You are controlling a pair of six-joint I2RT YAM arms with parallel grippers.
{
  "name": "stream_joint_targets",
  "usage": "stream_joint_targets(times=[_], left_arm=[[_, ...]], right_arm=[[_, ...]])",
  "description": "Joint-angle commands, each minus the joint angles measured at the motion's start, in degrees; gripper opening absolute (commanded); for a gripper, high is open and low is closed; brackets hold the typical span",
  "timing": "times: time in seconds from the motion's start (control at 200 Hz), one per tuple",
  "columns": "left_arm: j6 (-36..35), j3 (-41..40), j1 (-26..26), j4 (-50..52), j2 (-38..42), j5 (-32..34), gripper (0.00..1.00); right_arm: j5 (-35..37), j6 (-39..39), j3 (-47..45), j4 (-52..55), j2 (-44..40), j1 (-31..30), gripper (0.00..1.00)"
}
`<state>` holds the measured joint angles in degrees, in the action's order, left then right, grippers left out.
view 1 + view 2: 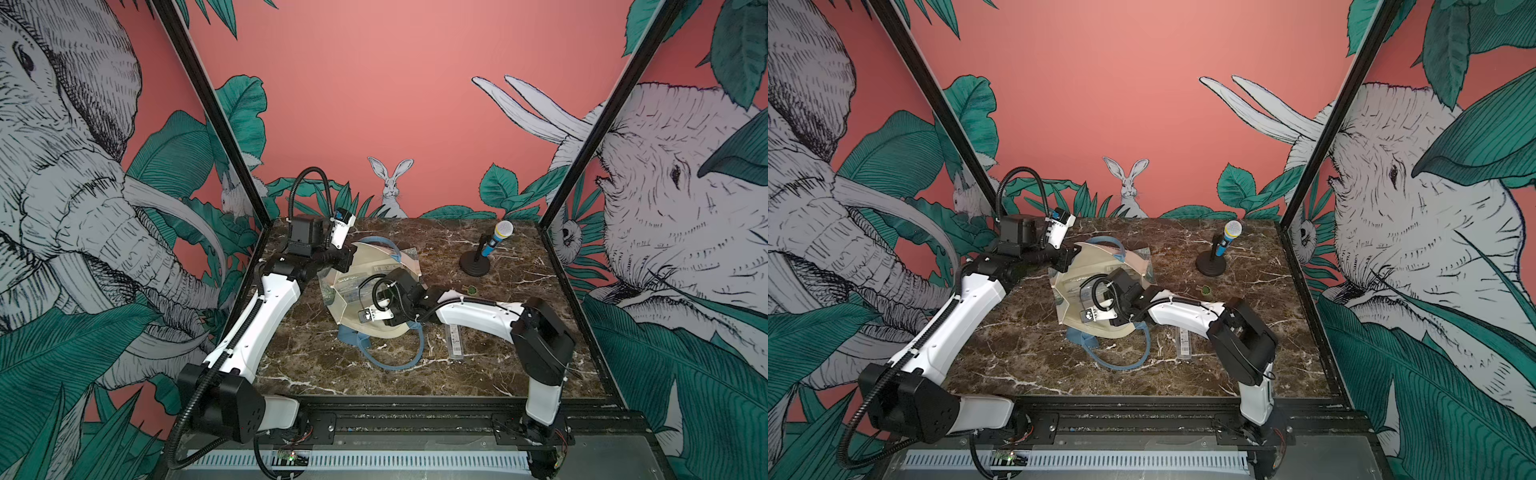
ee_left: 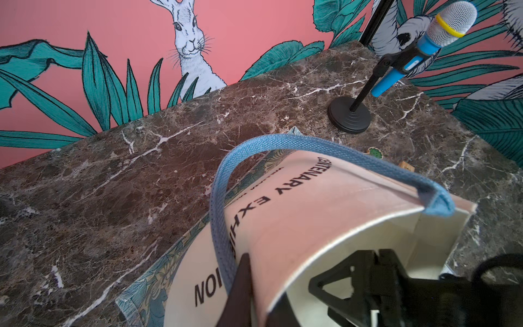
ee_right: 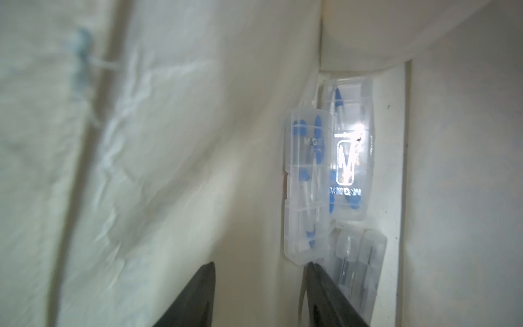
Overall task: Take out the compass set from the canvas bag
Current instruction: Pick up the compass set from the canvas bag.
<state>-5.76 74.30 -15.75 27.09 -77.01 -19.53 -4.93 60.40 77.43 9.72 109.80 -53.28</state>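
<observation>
The canvas bag (image 2: 325,215) reads "CENTENARY EXHI…ION"; compass set (image 3: 307,184), faintly, "M&G".

Cream canvas bag (image 2: 325,215), dusty-blue handles (image 2: 283,140)

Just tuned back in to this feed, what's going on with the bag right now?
The left gripper is shut on the rim of the canvas bag, propping its mouth open on the marble table. The right gripper is inside the bag with its fingers apart, close to the clear-cased compass set but not gripping it. The set is not out yet.
</observation>
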Motion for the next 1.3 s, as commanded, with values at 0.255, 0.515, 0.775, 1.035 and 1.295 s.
stream_joint_targets(times=[0.255, 0.515, 0.775, 1.035, 1.295], left_arm=[[0.9, 0.5, -0.9, -3.5, 2.9, -3.9, 0.0], [0.8, 0.0, -0.9, -3.7, 3.7, -3.8, 0.0], [1.0, -0.1, -1.0, -4.1, 3.5, -4.0, 0.0], [0.7, -0.2, -1.0, -4.0, 3.7, -3.4, 0.0], [0.6, -0.1, -0.9, -4.0, 3.7, -3.1, 0.0]], right_arm=[[-1.1, 4.9, 10.8, -8.4, 10.2, -0.1, 0.56], [-3.0, 2.5, 14.8, -5.3, 15.8, 1.9, 0.58], [-4.1, -1.2, 15.3, -3.8, 17.5, 3.1, 0.56], [-4.9, -4.7, 15.1, -0.2, 16.4, 3.0, 0.38], [-4.1, -5.8, 13.4, -0.3, 14.7, 3.0, 0.33]])
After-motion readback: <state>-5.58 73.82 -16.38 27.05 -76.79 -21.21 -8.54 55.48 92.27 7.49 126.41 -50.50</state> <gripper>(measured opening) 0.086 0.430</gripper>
